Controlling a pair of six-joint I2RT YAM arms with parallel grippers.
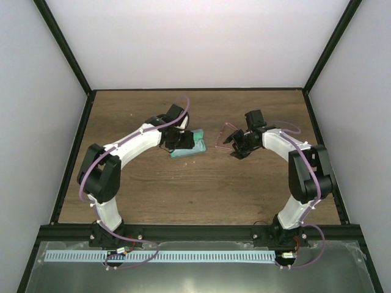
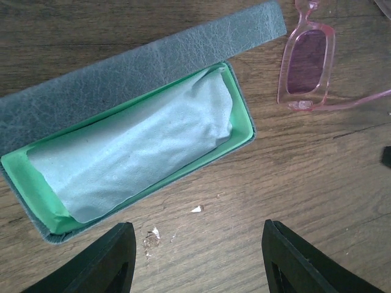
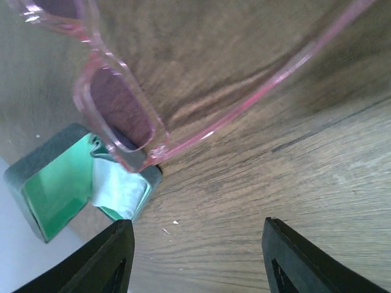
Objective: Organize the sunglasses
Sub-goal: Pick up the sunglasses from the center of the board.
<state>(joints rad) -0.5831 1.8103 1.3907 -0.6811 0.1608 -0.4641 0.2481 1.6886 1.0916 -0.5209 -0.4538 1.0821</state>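
Nearest to the bases, both arms are reaching forward over the table [image 1: 201,195], and neither is carrying anything. The left gripper [image 2: 197,227] is hovering low with its fingers spread wide. Just past it, at 12 o'clock in its wrist view, the case [image 2: 243,125] is lying open on the wood, with the lid [image 2: 153,61] folded back toward 11 o'clock. The cloth [image 2: 140,162] is covering the green inside like a soft bed. So I am judging that the case is waiting to receive the glasses, and that this arm is standing close to steady it or to shut the lid. The right gripper [image 3: 197,223] is also hovering spread wide and empty, pointing toward 9 o'clock in the top view. There the sunglasses [image 3: 119,113] are lying on the wood just beyond its fingertips, near the case at about 3 o'clock from it and not touching it. One slim arm of the frame is sticking out unfolded, which is probably offering a thin part to pinch, so the pick-up is not yet done.
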